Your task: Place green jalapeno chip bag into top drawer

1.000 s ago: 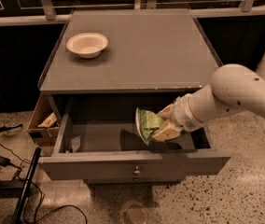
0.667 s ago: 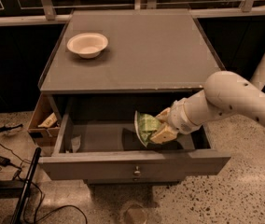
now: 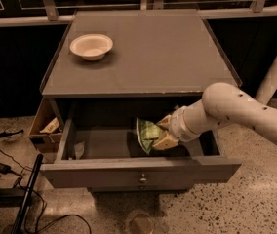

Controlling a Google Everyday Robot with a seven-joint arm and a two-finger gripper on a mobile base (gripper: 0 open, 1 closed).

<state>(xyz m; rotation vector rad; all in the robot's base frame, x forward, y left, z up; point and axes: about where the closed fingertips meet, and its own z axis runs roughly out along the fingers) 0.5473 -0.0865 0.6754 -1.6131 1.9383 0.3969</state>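
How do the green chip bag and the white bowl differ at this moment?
The green chip bag is crinkly and tipped on edge; the white bowl is round and upright. The bag is inside the open top drawer, clamped in the gripper; the bowl rests free on the cabinet top.

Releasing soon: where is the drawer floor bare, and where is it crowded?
Bare floor in the top drawer lies between the pale scrap by its left wall and the green jalapeno chip bag. The right half is crowded by the gripper, shut on the bag, and the arm.
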